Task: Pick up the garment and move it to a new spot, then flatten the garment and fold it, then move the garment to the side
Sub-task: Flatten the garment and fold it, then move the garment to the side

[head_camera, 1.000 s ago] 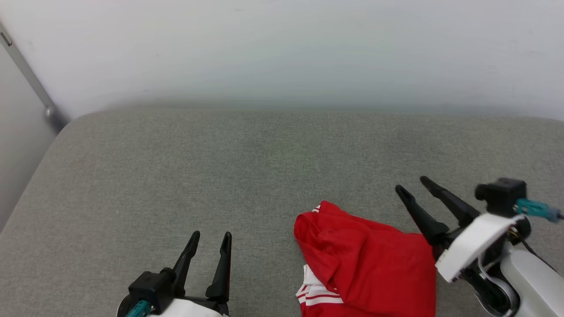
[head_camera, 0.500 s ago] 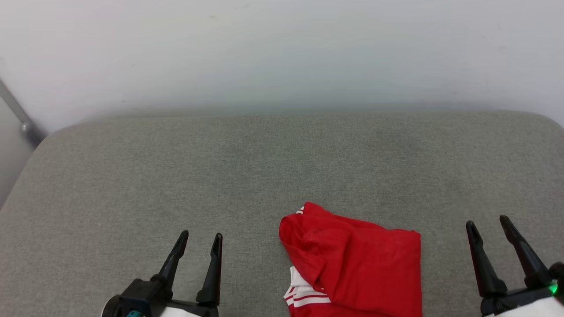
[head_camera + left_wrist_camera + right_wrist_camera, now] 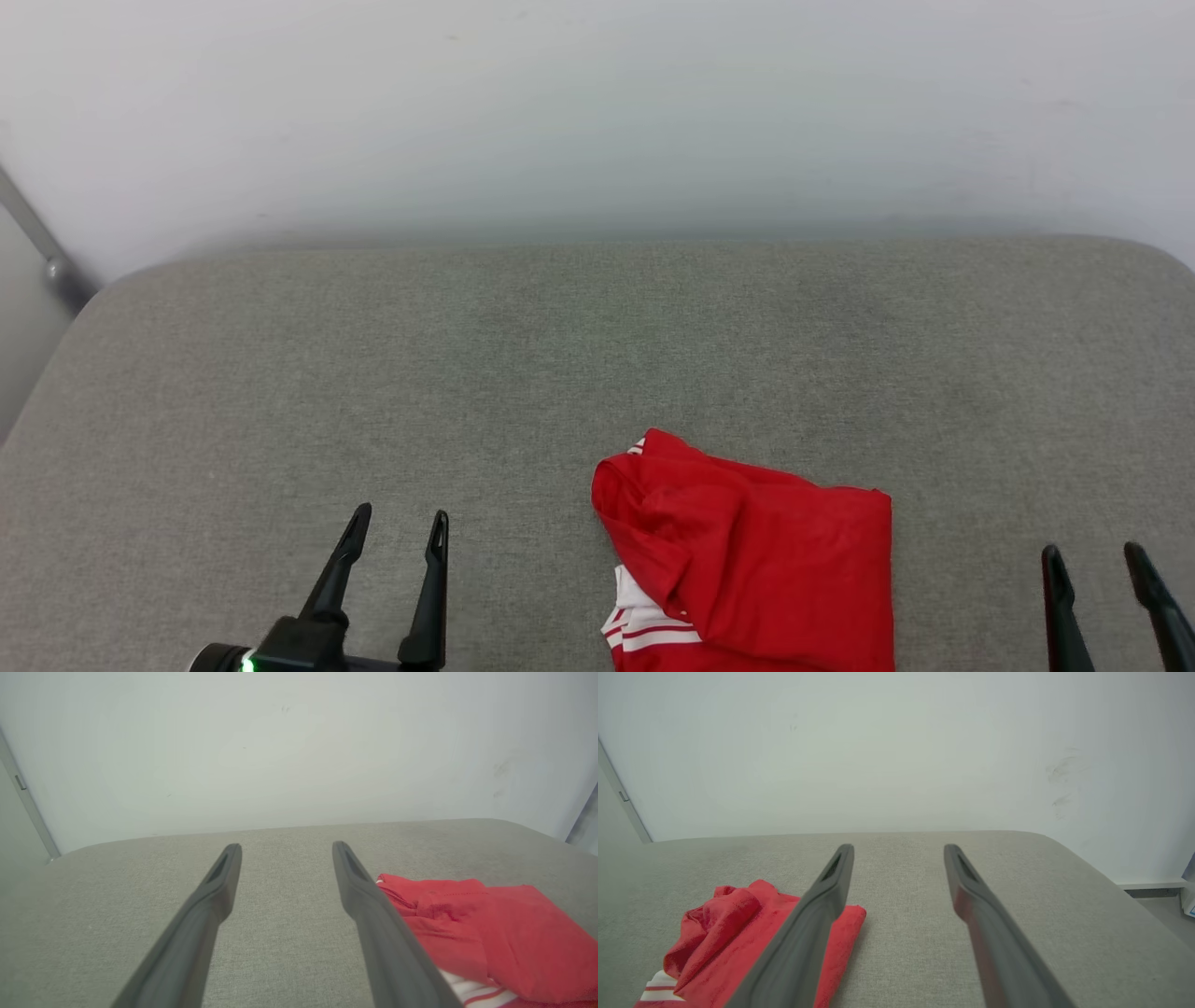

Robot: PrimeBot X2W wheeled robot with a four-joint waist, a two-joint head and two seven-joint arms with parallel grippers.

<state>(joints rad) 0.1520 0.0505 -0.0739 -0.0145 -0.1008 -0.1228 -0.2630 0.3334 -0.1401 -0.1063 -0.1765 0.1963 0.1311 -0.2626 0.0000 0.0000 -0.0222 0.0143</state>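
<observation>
The garment (image 3: 756, 569) is a red jersey folded into a rough bundle on the grey cushion, near its front edge and right of centre. A white sleeve with red stripes peeks out at its lower left. It lies to the right of my left fingers in the left wrist view (image 3: 486, 928) and to the left of my right fingers in the right wrist view (image 3: 738, 938). My left gripper (image 3: 397, 527) stands open at the lower left, apart from the garment. At the lower right my right gripper (image 3: 1094, 563) is open too, clear of the cloth. Both hold nothing.
The grey cushioned surface (image 3: 560, 373) stretches wide behind and to the left of the garment. A pale wall (image 3: 597, 112) rises behind it. A grey metal bar (image 3: 37, 247) runs down the wall at the far left. The cushion's right edge (image 3: 1111, 891) drops toward the floor.
My right gripper has drawn back from beside the garment to the lower right corner. The left gripper has slid down a little. The head camera shifted early on; the garment lies still.
</observation>
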